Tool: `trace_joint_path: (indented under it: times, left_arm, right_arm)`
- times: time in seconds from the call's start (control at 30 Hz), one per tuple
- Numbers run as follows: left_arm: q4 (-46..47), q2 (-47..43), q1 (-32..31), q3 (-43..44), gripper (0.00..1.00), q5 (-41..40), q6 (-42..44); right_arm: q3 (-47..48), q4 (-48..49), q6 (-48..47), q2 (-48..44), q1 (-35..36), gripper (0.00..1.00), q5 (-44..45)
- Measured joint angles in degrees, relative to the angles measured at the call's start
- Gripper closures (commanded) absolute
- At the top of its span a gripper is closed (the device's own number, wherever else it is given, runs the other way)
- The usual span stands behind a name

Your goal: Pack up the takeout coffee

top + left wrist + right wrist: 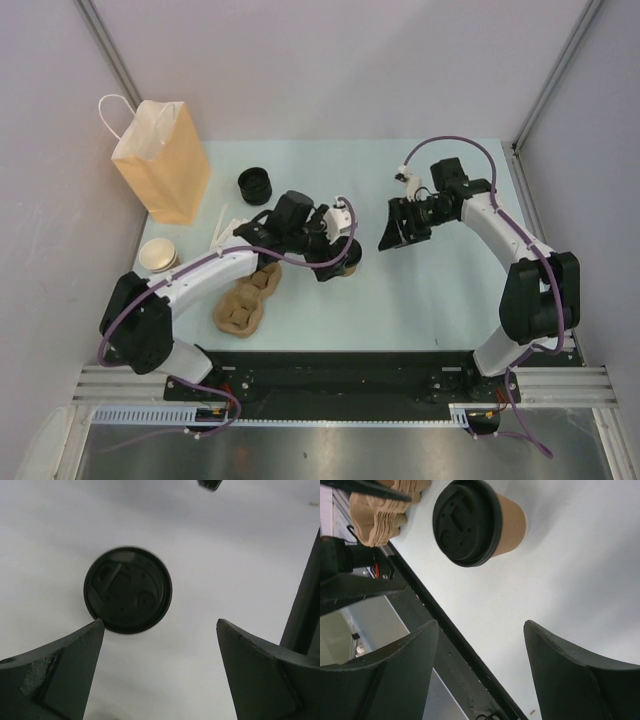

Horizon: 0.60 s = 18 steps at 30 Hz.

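Left pincer (160, 625) hangs straight above the coffee (475, 522), jaws spread wide with nothing between them. Its wrist view looks down onto the lid. The lid sits just beyond the fingertips and off-centre, close to the tip of one finger.

The cup stands upright near the middle of the counter (450, 300), so its long axis points up at that pincer. The right pincer (398, 232) waits apart from the cup, on its right and slightly farther back, jaws also parted and empty. The left arm is plainly the nearer one. It probably needs to centre over the cup before it lowers.

The paper bag (160, 165) stands well away from the cup, far back on its left.

The cup is a smooth brown paper cone. Its lid is round black plastic, glossy, with moulded ridges and a raised rim.
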Motion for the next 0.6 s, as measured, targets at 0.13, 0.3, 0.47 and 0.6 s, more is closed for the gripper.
trace_joint_path:
  times: [0.13,0.3,0.47,0.6]
  left_arm:
    - [-0.5,2.7,-1.6,4.9,0.01,-1.7,-3.7]
    - [-1.7,7.6,-1.5,10.3,0.0,-3.4,-7.1]
    - [-3.8,10.7,-1.8,13.0,0.01,-5.9,-8.6]
    - [-4.8,12.2,-1.8,13.9,0.0,-7.3,-9.2]
  right_arm:
    - [0.0,0.0,0.8,0.0,-2.5,0.24,-0.2]
    - [0.0,0.1,0.9,0.0,-3.4,0.23,-0.2]
    - [0.0,0.1,1.1,0.0,-3.4,0.22,-0.3]
    - [0.0,0.4,1.3,0.0,-3.5,0.21,-0.7]
